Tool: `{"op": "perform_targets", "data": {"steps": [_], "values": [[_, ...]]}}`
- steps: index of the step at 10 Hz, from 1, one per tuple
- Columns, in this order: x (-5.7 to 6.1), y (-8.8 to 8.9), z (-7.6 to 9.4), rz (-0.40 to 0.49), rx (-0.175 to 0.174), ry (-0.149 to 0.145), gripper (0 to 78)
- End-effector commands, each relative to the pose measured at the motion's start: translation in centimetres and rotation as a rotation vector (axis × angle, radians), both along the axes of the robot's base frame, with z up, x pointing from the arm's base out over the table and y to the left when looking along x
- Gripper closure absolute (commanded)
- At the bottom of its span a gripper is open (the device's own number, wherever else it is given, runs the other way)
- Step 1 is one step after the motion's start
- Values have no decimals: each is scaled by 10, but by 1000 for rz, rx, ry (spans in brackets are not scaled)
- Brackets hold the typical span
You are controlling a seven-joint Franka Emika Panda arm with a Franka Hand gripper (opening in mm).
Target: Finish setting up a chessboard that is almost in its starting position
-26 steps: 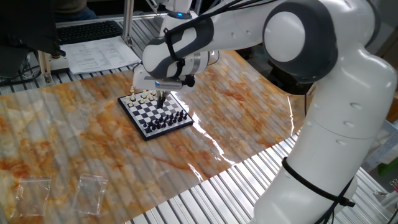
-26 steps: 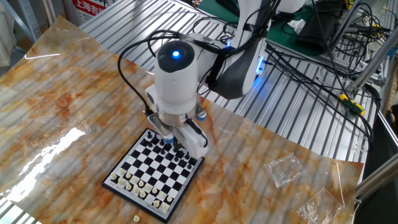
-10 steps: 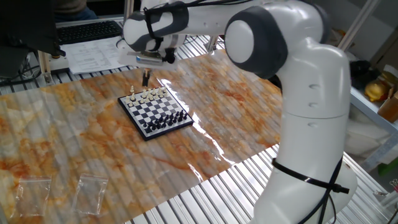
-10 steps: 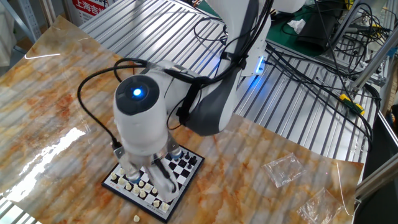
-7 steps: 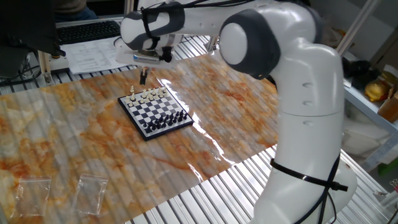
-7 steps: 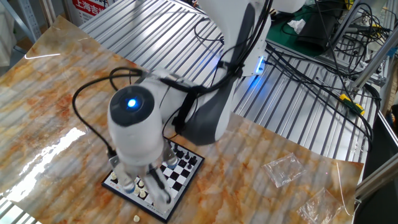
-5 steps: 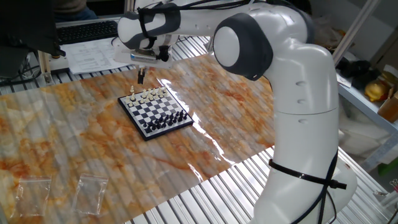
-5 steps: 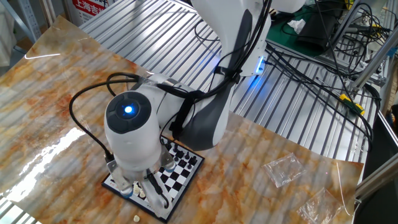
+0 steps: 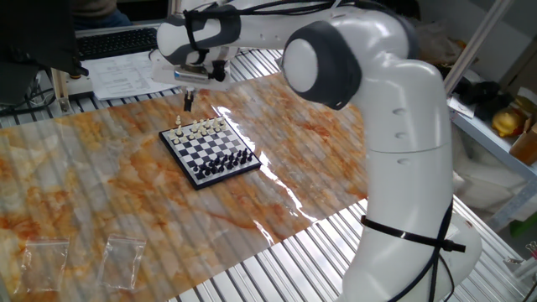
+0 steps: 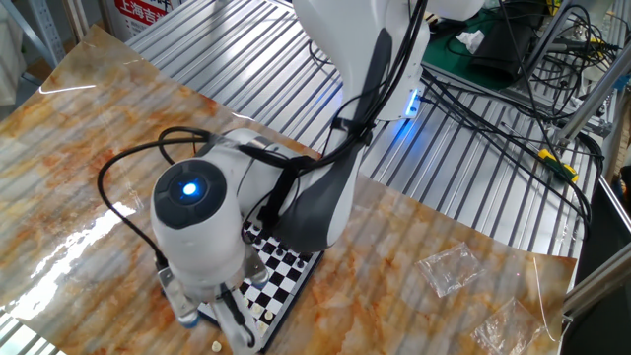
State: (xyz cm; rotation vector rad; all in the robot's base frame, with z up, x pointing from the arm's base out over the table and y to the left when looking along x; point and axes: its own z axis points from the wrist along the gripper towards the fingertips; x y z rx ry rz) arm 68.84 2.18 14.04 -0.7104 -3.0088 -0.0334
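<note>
**Arm hung past the cream edge of the board**

From one fixed view, the chessboard [image 9: 209,149] lay on the marbled surface [image 9: 101,193], left of centre. Cream pieces lined its far edge, black pieces its near edge. The end effector [image 9: 190,101] hung just beyond the far edge, above the surface and off the board. Its fingers looked close together; whether they gripped anything could not be told.

From the other fixed view, the arm's wrist covered most of the board. A small cream piece [image 10: 217,346] lay on the surface just off the board's near edge. Judging by that, most pieces stood in place, and this stray one probably remained.
</note>
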Motion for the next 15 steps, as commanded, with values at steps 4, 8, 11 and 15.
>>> {"op": "perform_targets", "data": {"steps": [4,8,11,15], "values": [[13,-1,0,-29,-3,-11,753],[6,2,-1,-47,-1,-22,753],[6,2,-1,-66,10,-16,753],[6,2,-1,-49,39,-11,753]]}}
